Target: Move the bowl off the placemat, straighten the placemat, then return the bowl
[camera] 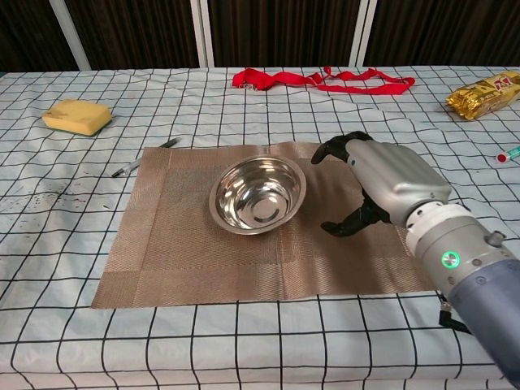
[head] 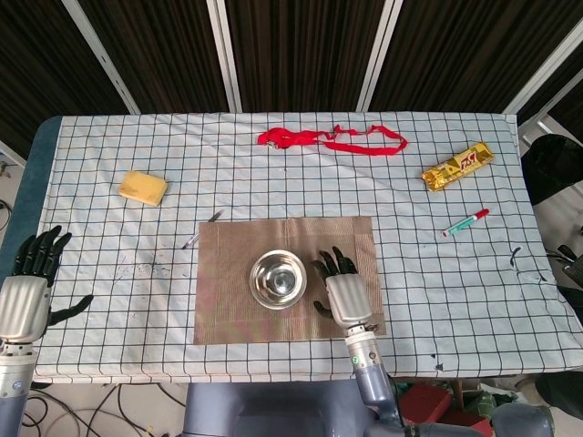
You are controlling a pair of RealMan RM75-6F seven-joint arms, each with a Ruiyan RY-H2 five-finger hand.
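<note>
A steel bowl [head: 278, 279] [camera: 257, 194] stands upright near the middle of the brown woven placemat [head: 228, 300] [camera: 187, 244], whose edges lie roughly square to the table. My right hand [head: 344, 290] [camera: 382, 183] hovers just right of the bowl, fingers apart and curved, holding nothing and clear of the rim. My left hand [head: 27, 289] stays at the table's front left corner, fingers spread and empty; the chest view does not show it.
A yellow sponge [head: 142, 188] [camera: 77, 115] lies at the left, a pen [head: 201, 230] [camera: 145, 157] by the mat's far left corner. A red ribbon [head: 330, 139] [camera: 321, 79] lies at the back, a gold snack packet [head: 457, 167] [camera: 485, 92] and a red-green marker [head: 465, 222] at the right.
</note>
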